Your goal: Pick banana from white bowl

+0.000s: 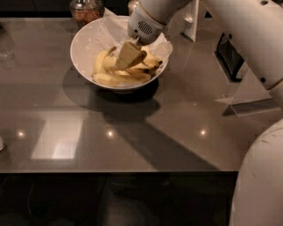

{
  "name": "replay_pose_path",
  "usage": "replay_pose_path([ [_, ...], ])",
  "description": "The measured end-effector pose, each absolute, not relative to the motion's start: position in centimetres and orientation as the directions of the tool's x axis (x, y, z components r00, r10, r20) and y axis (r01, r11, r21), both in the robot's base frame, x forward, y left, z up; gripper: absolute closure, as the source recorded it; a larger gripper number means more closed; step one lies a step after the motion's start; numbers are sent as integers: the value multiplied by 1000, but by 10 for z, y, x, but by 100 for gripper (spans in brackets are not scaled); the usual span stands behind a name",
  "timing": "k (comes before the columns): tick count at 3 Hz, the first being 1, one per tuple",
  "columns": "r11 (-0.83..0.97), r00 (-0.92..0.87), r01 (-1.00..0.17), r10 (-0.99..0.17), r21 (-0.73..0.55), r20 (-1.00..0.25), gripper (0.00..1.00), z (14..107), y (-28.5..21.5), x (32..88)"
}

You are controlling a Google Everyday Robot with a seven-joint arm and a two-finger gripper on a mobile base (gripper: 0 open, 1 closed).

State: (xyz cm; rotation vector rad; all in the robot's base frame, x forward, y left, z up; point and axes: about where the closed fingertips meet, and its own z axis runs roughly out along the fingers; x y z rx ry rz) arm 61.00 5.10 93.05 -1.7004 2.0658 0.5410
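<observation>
1. Claw (128,55): upper centre of frame, lowered inside the white bowl (84,33), tip down among the bananas (110,80). We cannot tell if it touches them or sits just above.
2. Claw state: we cannot tell whether it is open, closed or gripping a banana; its tan tip merges w/ the fruit.
3. Bananas: several, yellow w/ dark ends, lying in the bowl's btm, below rim level.
4. White bowl: upper centre-left, upright on the tabletop (132,132), dark shadow spreading toward lower right.
5. White paper (110,26): crumpled at the back of the bowl, behind the claw.
6. Glass jar (86,11): top edge of frame, just behind the bowl, brownish contents.
7. Arm (247,26): white, enters from upper right; its wrist, w/ a vent grille, is directly above the claw.
8. Tabletop: grey, glossy, small light reflections across mid-frame.
</observation>
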Motion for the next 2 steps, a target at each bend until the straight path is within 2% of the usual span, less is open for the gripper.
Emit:
replay_pose_path([
  [2, 153, -71, -986, -741, -65, -668, 100, 985, 22, 585],
])
